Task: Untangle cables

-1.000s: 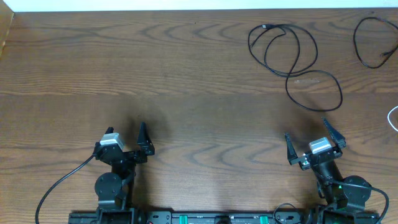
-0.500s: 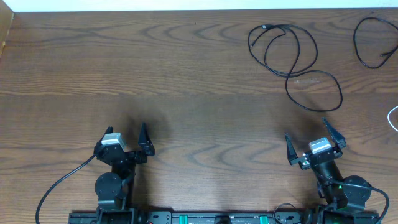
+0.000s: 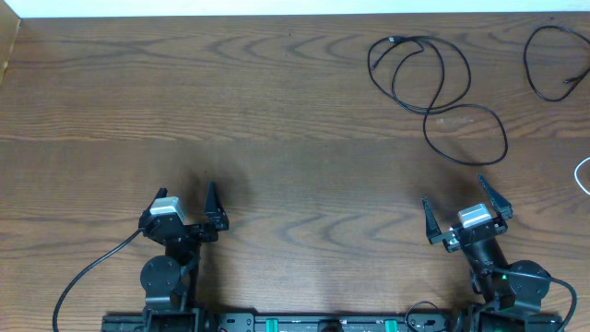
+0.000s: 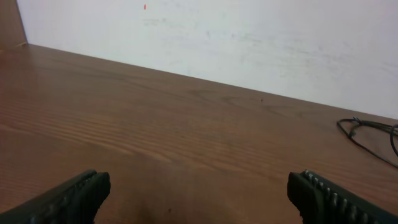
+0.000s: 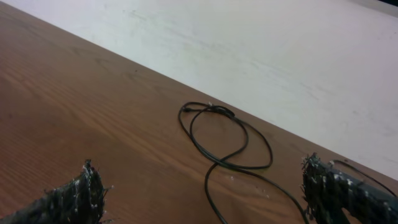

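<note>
A black cable lies in loose overlapping loops at the back right of the wooden table. A second black cable curls at the far right corner. A bit of white cable shows at the right edge. My left gripper rests open near the front left, far from all cables; its wrist view shows only part of the looped cable in the distance. My right gripper stands open at the front right, facing the looped cable, with nothing between its fingers.
A white wall rises behind the table's back edge. The arm bases and a rail sit along the front edge. A thick black arm cord trails at the front left.
</note>
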Controlling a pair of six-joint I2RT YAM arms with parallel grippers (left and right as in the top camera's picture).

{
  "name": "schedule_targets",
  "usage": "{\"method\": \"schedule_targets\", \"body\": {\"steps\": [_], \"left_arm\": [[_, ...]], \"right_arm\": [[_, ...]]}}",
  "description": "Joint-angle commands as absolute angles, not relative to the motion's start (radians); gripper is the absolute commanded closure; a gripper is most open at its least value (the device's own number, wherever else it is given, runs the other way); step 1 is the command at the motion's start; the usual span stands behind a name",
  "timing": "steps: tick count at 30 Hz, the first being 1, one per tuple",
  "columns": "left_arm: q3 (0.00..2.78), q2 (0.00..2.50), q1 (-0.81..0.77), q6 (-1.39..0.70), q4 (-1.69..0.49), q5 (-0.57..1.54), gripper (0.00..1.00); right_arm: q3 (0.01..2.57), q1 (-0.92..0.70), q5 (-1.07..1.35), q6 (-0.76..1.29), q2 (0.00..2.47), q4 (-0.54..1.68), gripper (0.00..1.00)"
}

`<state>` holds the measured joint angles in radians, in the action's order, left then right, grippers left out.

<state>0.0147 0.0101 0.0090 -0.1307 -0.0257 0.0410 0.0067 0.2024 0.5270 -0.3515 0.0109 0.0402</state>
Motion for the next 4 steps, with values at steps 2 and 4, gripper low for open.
{"method": "schedule_targets", "body": {"steps": [2, 4], "left_arm": [[0.004, 0.004, 0.003, -0.132, -0.074, -0.001, 0.02], [0.004, 0.004, 0.003, -0.132, -0.074, -0.001, 0.02]], "right_arm": [[0.006, 0.196, 0.530, -0.360, 0.006, 0.045, 0.01], [0.006, 0.196, 0.530, -0.360, 0.006, 0.045, 0.01]]}}
